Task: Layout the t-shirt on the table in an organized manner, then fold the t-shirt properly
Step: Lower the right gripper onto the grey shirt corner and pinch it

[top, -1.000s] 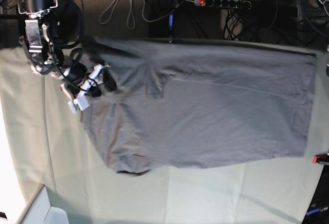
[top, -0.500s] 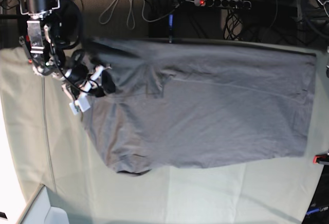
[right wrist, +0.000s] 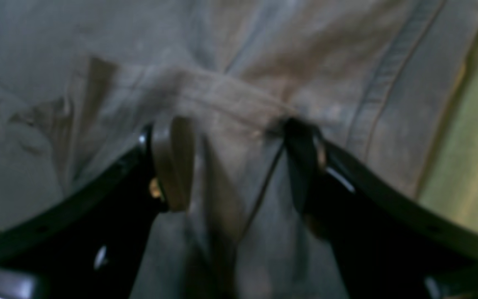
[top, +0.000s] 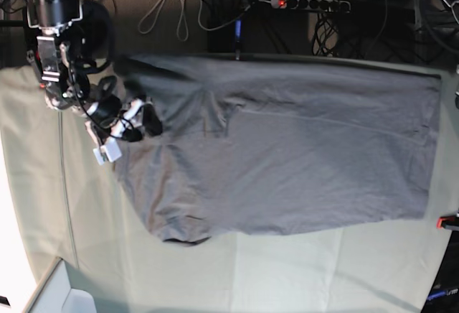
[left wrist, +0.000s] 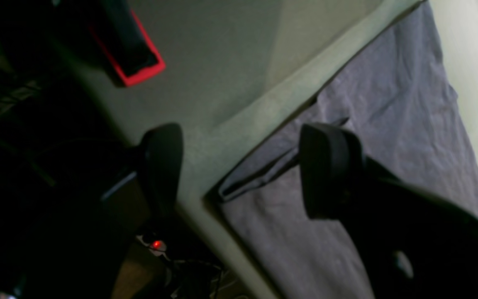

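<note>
Laying out, by the look of it — not yet folding. T-shirt (top: 287, 148) spread wide across the tabletop (top: 43, 205), medium grey, plain, mostly flat through the body, but rumpled and bunched at the end under the right jaws (right wrist: 230, 166). Those jaws spread apart, one finger on either side of a raised ridge of grey cloth, nothing clenched; whether the pads (right wrist: 172, 162) touch the fabric is hard to tell through the blur. A stitched hem band runs just beyond the jaws toward the green cloth.

Left jaws (left wrist: 239, 170) also spread apart and empty, hovering over the far end: one finger over the bare tabletop edge, the other over the shirt, a doubled-over corner of hem lying between them.

Next move, as a judgement — closing on the bunched ridge between the right jaws and drawing it outward to flatten that end, likely with the far corner pinched as well so the body stays put.

Soft, creased cotton; curled lower corner near the right jaws likely to need smoothing before any fold.
</note>
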`<state>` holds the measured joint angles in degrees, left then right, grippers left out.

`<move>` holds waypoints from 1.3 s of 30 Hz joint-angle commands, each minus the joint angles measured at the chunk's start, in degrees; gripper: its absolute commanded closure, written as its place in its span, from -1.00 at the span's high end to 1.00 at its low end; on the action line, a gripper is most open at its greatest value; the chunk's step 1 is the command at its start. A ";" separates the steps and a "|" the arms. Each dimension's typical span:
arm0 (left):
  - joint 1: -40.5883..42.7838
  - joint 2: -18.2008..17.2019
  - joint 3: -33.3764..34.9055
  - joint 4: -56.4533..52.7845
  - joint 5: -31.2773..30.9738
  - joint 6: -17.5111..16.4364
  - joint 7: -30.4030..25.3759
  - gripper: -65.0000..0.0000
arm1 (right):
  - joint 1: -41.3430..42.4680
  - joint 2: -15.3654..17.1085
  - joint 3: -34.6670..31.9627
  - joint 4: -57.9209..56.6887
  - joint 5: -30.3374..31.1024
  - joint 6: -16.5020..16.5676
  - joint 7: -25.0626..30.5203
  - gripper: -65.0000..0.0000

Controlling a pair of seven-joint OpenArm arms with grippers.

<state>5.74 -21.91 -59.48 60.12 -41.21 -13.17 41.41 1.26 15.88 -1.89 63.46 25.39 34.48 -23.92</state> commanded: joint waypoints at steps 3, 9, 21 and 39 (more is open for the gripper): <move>-0.16 -1.60 -0.25 0.94 -0.68 -0.41 -0.75 0.30 | 0.63 1.48 0.26 -0.30 -0.55 0.11 -0.47 0.10; -0.16 -1.52 -0.25 0.94 -0.68 -0.41 -0.75 0.30 | 0.81 1.66 0.26 -0.21 -0.55 0.11 -0.47 0.09; -0.42 -1.60 -0.25 0.94 -0.59 -0.41 -0.84 0.30 | 0.81 -0.54 0.00 -0.21 -0.46 0.29 -0.47 -0.65; -0.51 -1.60 -0.25 0.94 -0.68 -0.41 -1.10 0.30 | 0.98 -0.54 0.26 6.21 -0.55 0.29 -0.47 -1.00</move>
<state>5.67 -21.91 -59.48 60.12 -41.21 -13.17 41.34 1.34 14.76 -1.78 68.69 24.01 34.52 -25.74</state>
